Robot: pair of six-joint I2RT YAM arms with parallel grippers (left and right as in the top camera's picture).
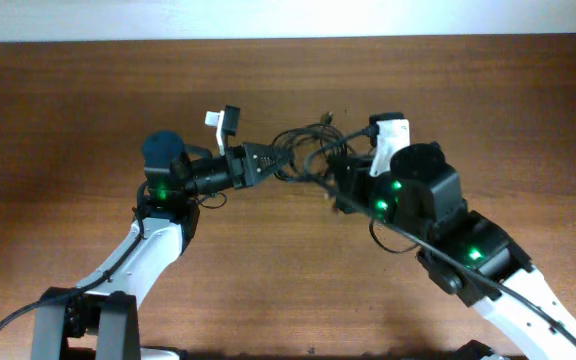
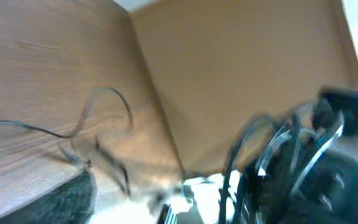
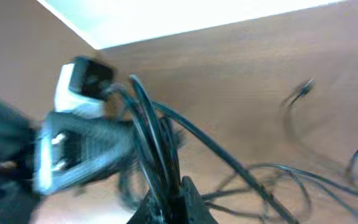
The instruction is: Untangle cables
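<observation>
Cables point(image 1: 303, 150) in a tangle between left claw point(image 1: 266, 160) and right claw point(image 1: 338, 185); table point(image 1: 68, 120) beneath.

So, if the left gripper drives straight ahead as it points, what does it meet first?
Probably the thin black cables bunched just ahead of the left gripper, though depth is unclear.
</observation>
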